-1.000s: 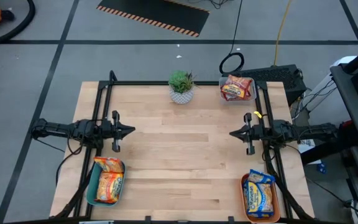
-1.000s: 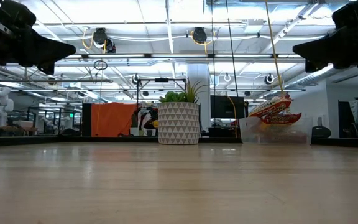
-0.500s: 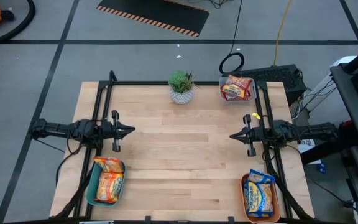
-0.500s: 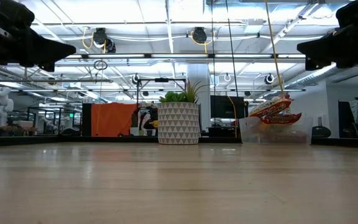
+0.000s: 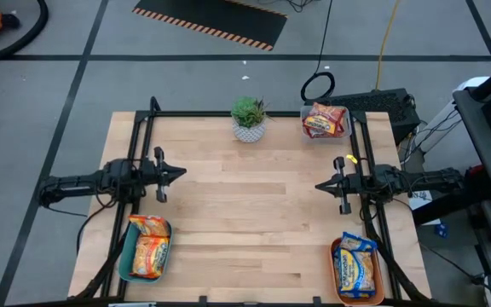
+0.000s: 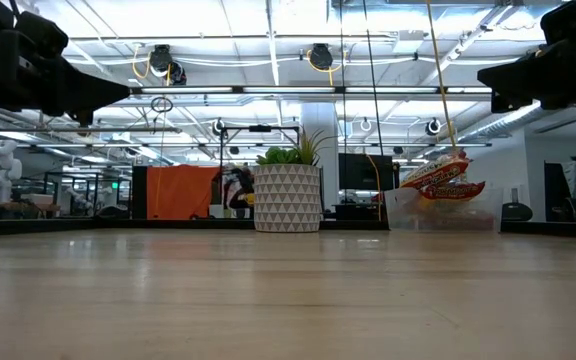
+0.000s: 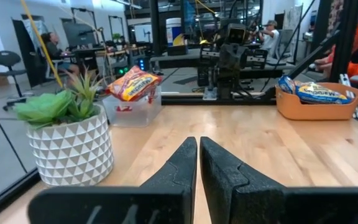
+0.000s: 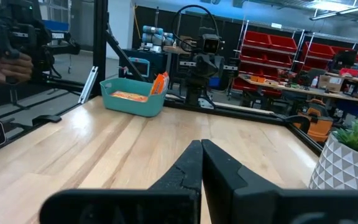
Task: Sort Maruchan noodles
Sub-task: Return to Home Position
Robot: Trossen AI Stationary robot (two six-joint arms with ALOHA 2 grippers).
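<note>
The left gripper (image 5: 180, 173), clenched empty, is shifted slightly toward the potted plant (image 5: 248, 118) since a moment ago; the right gripper (image 5: 318, 183), likewise clenched, is unmoved. Red noodle packs (image 5: 324, 119) are piled in the clear tub (image 5: 346, 130) beside the plant; sorting is judged complete.

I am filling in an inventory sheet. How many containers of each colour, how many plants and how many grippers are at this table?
Teal tray: 1
Orange tray: 1
Clear tub: 1
Potted plant: 1
Grippers: 2, the left gripper and the right gripper, both shut
Total: 6
</note>
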